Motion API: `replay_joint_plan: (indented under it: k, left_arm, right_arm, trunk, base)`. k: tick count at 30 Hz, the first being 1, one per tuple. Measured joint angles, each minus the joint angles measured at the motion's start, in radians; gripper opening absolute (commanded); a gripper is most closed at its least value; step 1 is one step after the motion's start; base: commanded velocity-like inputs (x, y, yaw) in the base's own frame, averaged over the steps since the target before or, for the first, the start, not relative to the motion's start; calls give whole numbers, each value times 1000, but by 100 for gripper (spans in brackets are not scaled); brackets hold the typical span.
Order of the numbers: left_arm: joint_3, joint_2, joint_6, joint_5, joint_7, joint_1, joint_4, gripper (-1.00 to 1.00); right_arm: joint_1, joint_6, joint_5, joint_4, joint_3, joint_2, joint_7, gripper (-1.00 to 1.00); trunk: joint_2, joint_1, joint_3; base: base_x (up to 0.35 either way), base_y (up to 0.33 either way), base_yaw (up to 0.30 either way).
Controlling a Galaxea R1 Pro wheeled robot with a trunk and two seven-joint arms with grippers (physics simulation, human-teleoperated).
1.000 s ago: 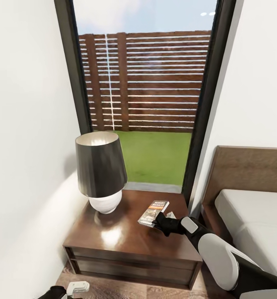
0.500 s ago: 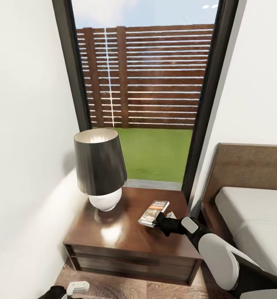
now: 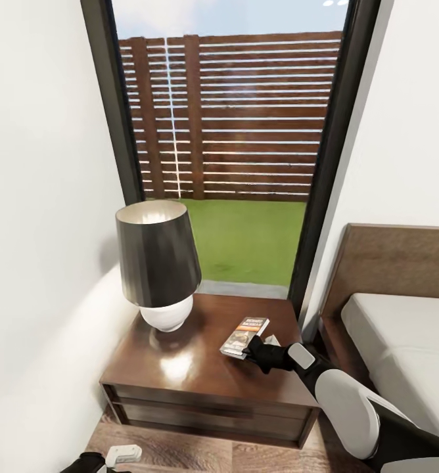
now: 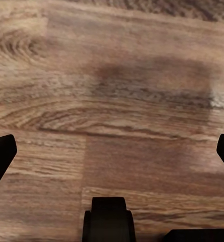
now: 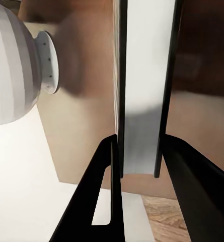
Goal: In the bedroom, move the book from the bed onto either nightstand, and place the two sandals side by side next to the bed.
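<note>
right hand [image 3: 248, 353] gripping book [image 3: 244, 336], over nightstand [image 3: 200, 374], beside lamp [image 3: 158, 263]

bedroom | bed [image 3: 403, 341] | nightstand [image 3: 200, 387] with lamp [image 3: 157, 263] | garden window [image 3: 229, 157]

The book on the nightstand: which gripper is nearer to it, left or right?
Right. The right gripper grips the book at its near edge; the left gripper hangs low over the floor, before the nightstand.
</note>
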Motion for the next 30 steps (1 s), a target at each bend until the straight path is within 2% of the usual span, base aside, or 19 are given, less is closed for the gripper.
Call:
replay_joint_plan:
  k: [17,30]
  left_arm:
    - [0,1,0,0,0,0,0,100]
    - [0,1,0,0,0,0,0,100]
  right_arm:
    - [0,0,-1,0,-1,0,1,-100]
    - [0,0,0,0,-27,-1,2,-100]
  trunk:
    - [0,0,-2]
    - [0,0,-4]
  base:
    - [0,0,-4]
    - [0,0,-127]
